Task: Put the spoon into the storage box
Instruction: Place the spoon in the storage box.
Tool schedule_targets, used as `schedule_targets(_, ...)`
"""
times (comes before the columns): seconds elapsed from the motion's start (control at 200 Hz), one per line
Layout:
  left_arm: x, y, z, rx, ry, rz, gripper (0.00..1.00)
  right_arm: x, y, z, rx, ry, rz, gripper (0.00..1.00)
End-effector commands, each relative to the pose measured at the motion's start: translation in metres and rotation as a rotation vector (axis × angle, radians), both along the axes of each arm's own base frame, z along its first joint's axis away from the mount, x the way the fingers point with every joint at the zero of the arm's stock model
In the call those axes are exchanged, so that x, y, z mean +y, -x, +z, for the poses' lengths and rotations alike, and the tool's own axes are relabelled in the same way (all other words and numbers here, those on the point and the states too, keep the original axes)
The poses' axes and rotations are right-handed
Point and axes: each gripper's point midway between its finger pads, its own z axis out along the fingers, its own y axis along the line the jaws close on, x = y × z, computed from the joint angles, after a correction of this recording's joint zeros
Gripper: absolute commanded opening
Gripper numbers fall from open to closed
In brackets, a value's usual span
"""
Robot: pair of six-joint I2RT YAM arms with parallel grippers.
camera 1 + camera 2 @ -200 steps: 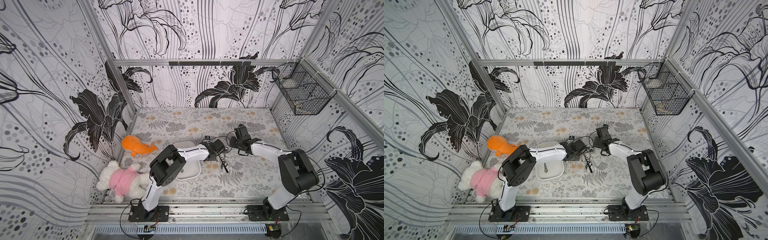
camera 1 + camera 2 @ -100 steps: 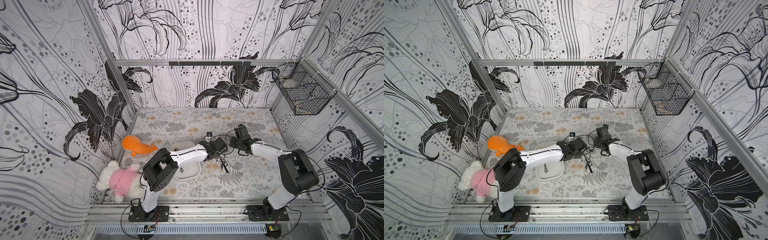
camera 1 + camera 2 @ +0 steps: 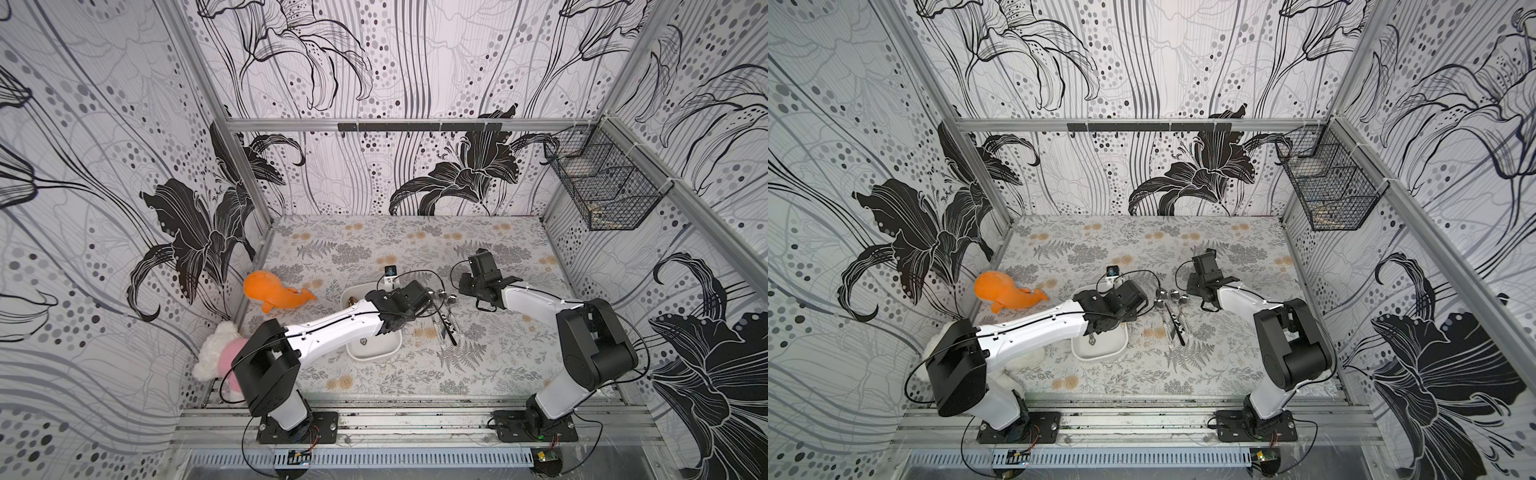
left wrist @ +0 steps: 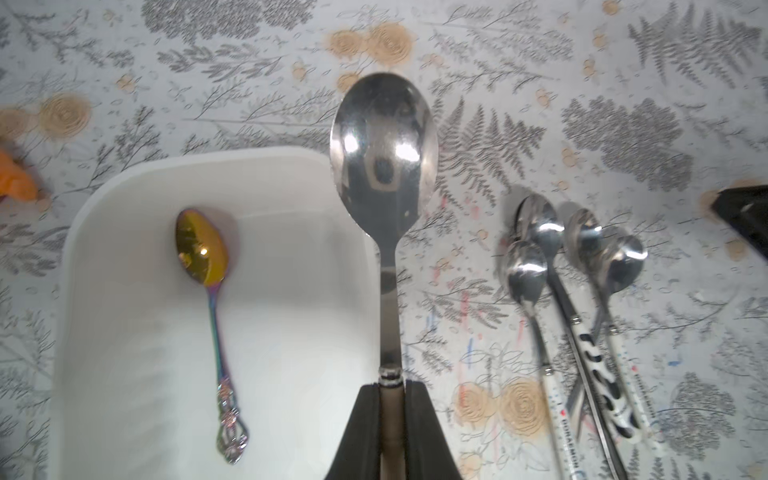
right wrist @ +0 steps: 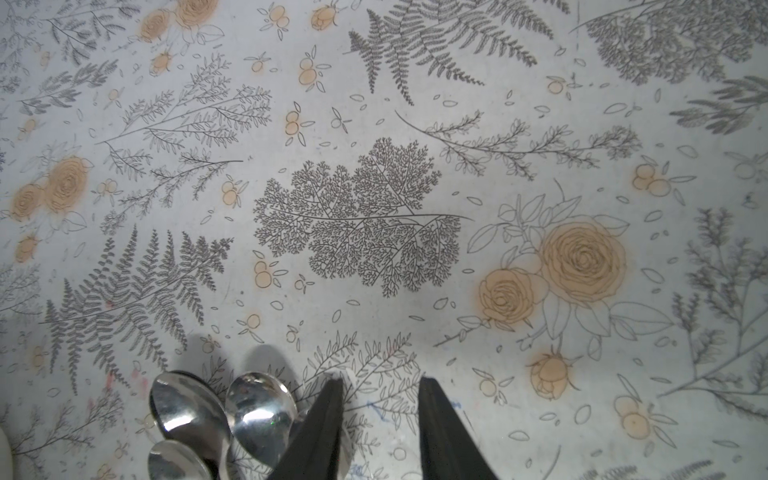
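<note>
My left gripper [image 4: 391, 384] is shut on the handle of a big silver spoon [image 4: 384, 137]. The spoon hangs over the side wall of the white storage box [image 4: 104, 187], on the side nearer the loose spoons, and its bowl reaches past the box's far corner. A gold and rainbow spoon [image 4: 202, 253] lies inside the box. In both top views the left gripper [image 3: 409, 297] [image 3: 1129, 297] hovers at the far end of the storage box [image 3: 374, 353] [image 3: 1100, 353]. My right gripper [image 5: 380, 386] [image 3: 467, 286] is open and empty, low beside the loose spoons' bowls.
Several loose spoons [image 3: 446, 320] [image 4: 582, 257] lie on the mat between the two grippers. An orange plush whale [image 3: 274, 291] and a white and pink plush [image 3: 220, 353] lie at the left edge. A black wire basket [image 3: 602, 187] hangs on the right wall.
The left arm has stretched out and dropped its elbow, and it has carried the big spoon leftward from the pile to the box's edge. The right arm has not moved.
</note>
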Motion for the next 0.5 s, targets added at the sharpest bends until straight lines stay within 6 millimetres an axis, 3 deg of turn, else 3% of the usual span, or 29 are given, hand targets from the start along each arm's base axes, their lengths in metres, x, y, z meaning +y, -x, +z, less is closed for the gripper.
schedule_targets(0.0,0.02,0.007,-0.014,0.015,-0.005,0.056,0.0,0.002,0.0,-0.004,0.009,-0.013,-0.002,0.35)
schedule_targets(0.471,0.053,-0.004,-0.077,0.101,-0.034,0.107,0.0,0.006,-0.001,-0.002,0.008,-0.031,0.01,0.35)
schedule_targets(0.496,0.055,-0.006,-0.08,0.105,-0.038,0.109,0.0,0.006,0.0,-0.012,0.031,-0.024,0.01,0.35)
